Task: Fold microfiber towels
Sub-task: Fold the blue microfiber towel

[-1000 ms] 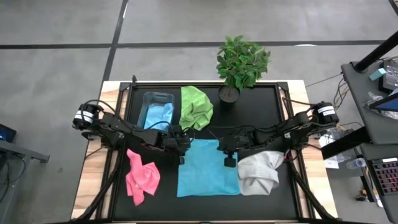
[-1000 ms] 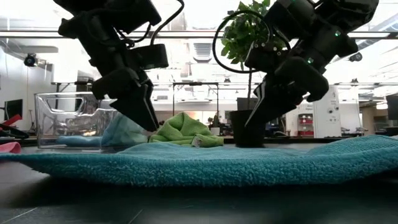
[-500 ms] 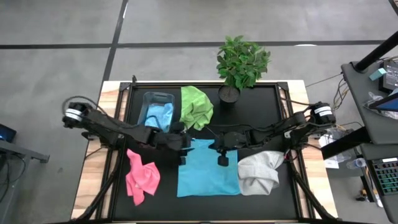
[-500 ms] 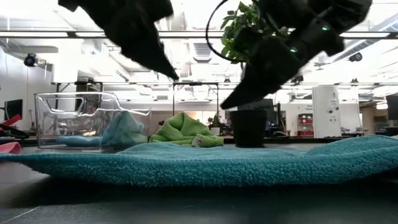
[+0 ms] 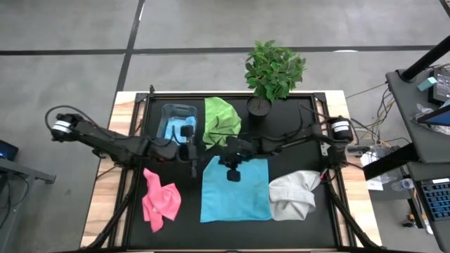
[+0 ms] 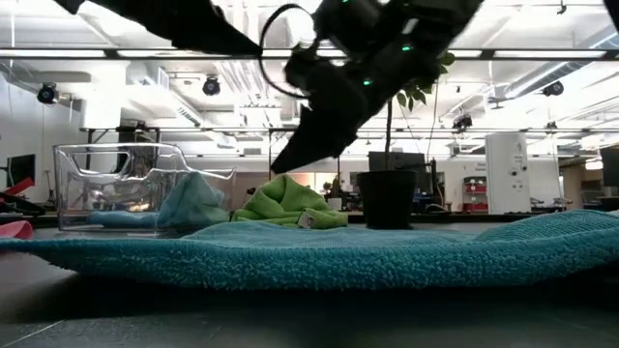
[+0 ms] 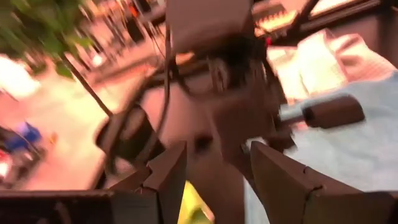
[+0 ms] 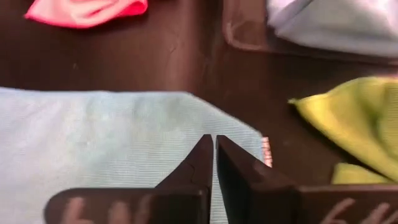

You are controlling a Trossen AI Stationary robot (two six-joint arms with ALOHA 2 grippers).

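A blue towel [image 5: 235, 191] lies spread flat in the middle of the black table, and in the low view it runs across the front [image 6: 319, 256]. My right gripper [image 8: 212, 142] is shut and hangs a little above the towel's far edge near its far left corner [image 5: 219, 157], clear of the cloth in the low view [image 6: 285, 164]. My left gripper [image 7: 217, 168] is open and empty. It is raised left of the towel [image 5: 193, 150], high in the low view [image 6: 242, 39]. A pink towel [image 5: 160, 200], a white towel [image 5: 294, 195] and a green towel [image 5: 221, 121] lie crumpled around it.
A clear bin [image 5: 178, 112] holding a light blue towel [image 5: 179, 128] stands at the far left. A potted plant [image 5: 273, 74] stands at the far edge, right of the green towel. Bare black table shows near the front edge.
My left gripper has risen off the blue towel's far left corner, drawn back toward the table's left edge and tipped up toward level. My right gripper has gone from the towel's far right corner toward the table's left along the far edge, rising a little. The towel stays flat.
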